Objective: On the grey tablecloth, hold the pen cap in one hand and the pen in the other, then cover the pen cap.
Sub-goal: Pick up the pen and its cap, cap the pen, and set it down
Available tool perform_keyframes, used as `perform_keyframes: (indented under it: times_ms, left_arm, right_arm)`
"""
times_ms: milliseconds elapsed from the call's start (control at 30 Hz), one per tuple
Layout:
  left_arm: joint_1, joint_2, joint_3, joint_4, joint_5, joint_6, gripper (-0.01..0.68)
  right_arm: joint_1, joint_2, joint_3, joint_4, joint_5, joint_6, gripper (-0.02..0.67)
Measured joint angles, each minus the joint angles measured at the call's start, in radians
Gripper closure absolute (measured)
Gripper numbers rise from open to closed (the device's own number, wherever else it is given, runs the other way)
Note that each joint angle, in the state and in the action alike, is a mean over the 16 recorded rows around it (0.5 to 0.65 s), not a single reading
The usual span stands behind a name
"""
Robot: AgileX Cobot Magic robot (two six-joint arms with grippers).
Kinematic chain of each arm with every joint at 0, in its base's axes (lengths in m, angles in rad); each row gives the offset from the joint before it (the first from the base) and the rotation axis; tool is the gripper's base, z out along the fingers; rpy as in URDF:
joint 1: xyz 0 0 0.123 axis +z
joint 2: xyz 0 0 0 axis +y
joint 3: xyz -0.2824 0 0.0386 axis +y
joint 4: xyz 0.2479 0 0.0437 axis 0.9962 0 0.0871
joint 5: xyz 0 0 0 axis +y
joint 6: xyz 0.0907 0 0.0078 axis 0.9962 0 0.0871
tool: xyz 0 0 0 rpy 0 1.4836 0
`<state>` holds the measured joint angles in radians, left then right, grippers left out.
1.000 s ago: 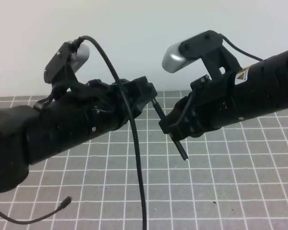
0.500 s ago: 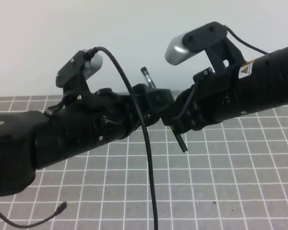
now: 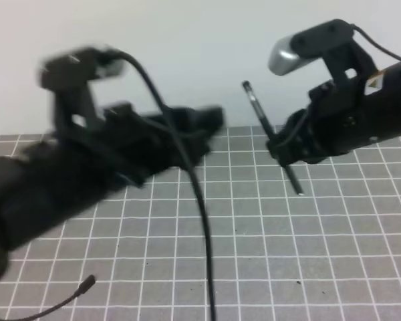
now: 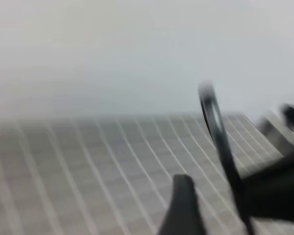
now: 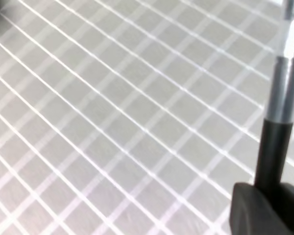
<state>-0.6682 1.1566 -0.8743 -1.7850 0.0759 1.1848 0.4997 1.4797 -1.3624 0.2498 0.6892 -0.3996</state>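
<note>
Since the earlier frames the two arms had drawn apart: the left gripper [image 3: 210,120], which had been pressed up against the right one at mid-cloth, had pulled back toward the left side, and the right gripper [image 3: 285,152] had shifted toward the right edge and lifted, carrying the pen [image 3: 271,137] with it. The left arm was smeared by motion blur in the high view, so its claw could not be read there; the left wrist view showed only one dark finger [image 4: 183,208] at the bottom of the frame with nothing against it, and whether the claw stood apart could not be told for certain. The right claw was clamped on the pen's dark barrel, which stood steeply tilted, upper end leaning toward the far left, lower end poking out below the fingers above the grey tablecloth [image 3: 321,267]. In the right wrist view the pen [image 5: 279,112] rose from the finger [image 5: 264,210] at the lower right corner, black below and silvery above. The pen's upper end [image 4: 208,95] showed in the left wrist view as a dark rounded tip, too blurred to say whether the pen cap sat on it. A loose black cable [image 3: 194,194] hung from the left arm across the near half of the cloth, and a second cable end [image 3: 85,285] lay near the near-left corner.
</note>
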Motion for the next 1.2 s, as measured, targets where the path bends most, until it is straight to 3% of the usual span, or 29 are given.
perform_keyframes:
  times_ms: [233,400,700,900,1200]
  left_arm:
    - [0.000,-0.072,0.010,0.044,-0.108,0.193,0.545]
    - [0.000,-0.086,0.049,0.027,-0.176,0.329,0.654]
    - [0.000,-0.087,0.173,-0.038,-0.286,0.537,0.673]
    - [0.000,-0.087,0.237,-0.046,-0.331,0.589,0.673]
    - [0.000,-0.087,0.261,-0.046,-0.352,0.600,0.673]
  right_arm:
    - [-0.046,0.056,0.002,-0.018,0.121,-0.016,0.575]
    - [-0.057,0.111,0.026,0.027,0.145,-0.040,0.575]
    - [-0.058,0.200,0.109,0.101,0.018,-0.067,0.573]
    - [-0.057,0.252,0.147,0.096,-0.045,-0.073,0.551]
    - [-0.057,0.299,0.153,0.081,-0.058,-0.075,0.421]
